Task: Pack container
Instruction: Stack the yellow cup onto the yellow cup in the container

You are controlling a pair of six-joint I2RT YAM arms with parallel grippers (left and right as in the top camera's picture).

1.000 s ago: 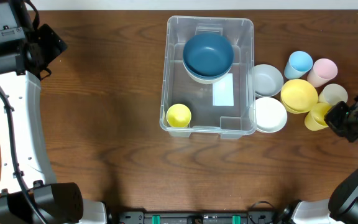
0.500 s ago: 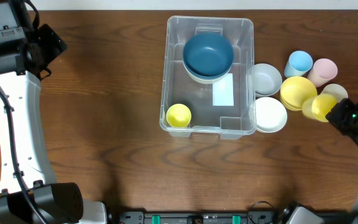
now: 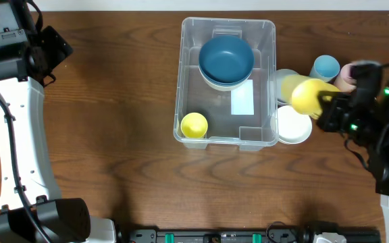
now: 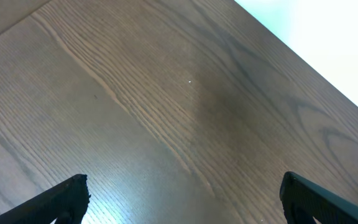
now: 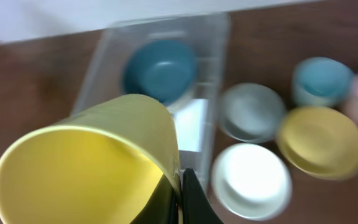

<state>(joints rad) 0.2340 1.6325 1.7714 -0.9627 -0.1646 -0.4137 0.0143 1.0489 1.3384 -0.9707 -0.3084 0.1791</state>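
The large clear rectangular plastic container (image 3: 228,21) sits mid-surface. It holds a deep blue round bowl (image 3: 226,57) nested on a paler one at its far end, and 1 small yellow cup (image 3: 194,125) in the near left corner. My right jaws pinch the wall of another yellow plastic cup (image 5: 92,162), tipped sideways just beside the container's right wall, I judge for carrying in. Outside sit a white bowl (image 5: 252,180), grey bowl (image 5: 252,112), yellow bowl (image 5: 322,140) and light blue cup (image 5: 322,81). My left jaws hang spread wide over the bare brown wooden surface (image 4: 166,124), well apart.
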